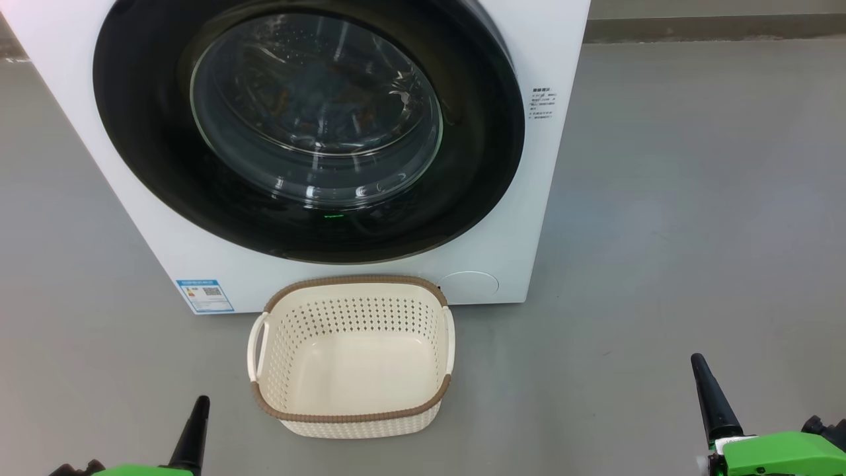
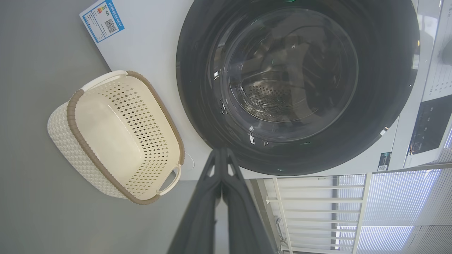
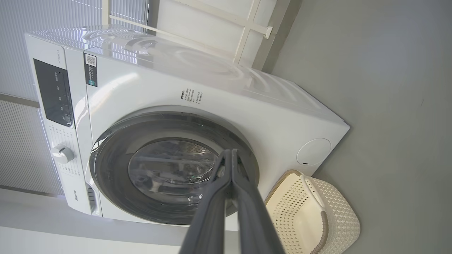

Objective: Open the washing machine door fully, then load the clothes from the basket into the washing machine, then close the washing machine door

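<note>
The white washing machine (image 1: 555,218) stands before me with its glossy black door (image 1: 152,145) shut flat against the front. Through the domed glass (image 1: 317,112) I make out dim bluish folds with orange-brown spots, apparently the clothes inside the drum. The cream perforated basket (image 1: 357,317) sits on the floor right below the door and holds nothing. My left gripper (image 1: 197,413) is low at the left, shut and holding nothing, short of the basket. My right gripper (image 1: 702,370) is low at the right, also shut with nothing in it. Both wrist views show the fingers (image 2: 215,183) (image 3: 243,190) pressed together.
A blue label sticker (image 1: 205,295) marks the washer's lower left corner, and a round service cap (image 1: 470,285) sits behind the basket. The control panel (image 3: 53,91) and a dial (image 3: 63,153) are at the washer's top. Grey floor (image 1: 694,198) spreads wide to the right.
</note>
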Robot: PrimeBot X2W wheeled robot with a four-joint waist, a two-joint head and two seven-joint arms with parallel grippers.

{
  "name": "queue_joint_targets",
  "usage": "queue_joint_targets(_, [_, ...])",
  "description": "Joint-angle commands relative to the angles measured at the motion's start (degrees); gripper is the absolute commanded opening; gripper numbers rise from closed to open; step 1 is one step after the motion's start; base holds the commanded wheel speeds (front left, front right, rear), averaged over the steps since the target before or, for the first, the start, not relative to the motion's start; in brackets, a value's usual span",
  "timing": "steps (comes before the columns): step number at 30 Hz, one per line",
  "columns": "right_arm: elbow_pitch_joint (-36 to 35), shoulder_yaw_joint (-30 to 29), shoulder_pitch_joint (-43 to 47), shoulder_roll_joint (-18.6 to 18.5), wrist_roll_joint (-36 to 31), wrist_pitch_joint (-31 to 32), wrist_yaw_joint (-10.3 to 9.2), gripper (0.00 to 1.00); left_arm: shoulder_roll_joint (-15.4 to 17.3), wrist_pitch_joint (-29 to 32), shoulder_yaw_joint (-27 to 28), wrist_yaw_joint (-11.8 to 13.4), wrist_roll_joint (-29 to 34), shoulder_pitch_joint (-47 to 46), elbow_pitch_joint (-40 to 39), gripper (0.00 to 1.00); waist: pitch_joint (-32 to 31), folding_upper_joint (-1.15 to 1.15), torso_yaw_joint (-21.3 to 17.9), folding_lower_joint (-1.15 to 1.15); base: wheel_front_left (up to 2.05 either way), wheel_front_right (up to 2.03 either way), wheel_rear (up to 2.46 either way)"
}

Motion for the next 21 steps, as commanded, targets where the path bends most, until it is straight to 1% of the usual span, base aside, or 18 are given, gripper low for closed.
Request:
queue_joint_targets(1, [-1.2, 1.1, -2.8, -0.7, 1.8, 0.5, -0.07, 0.00, 1.3, 0.4, 1.9, -0.5, -1.7, -2.6, -1.1, 0.00, 0.0, 0.00, 0.0, 0.00, 0.00, 0.00, 0.00])
queue_joint_targets(21, [-0.3, 1.3, -4.6, -0.9, 15.3, 3.7, -0.13, 0.00, 1.5, 3.6, 3.6, -1.0, -13.0, -4.5, -0.8, 0.00, 0.1, 0.00, 0.1, 0.00, 0.00, 0.00, 0.00])
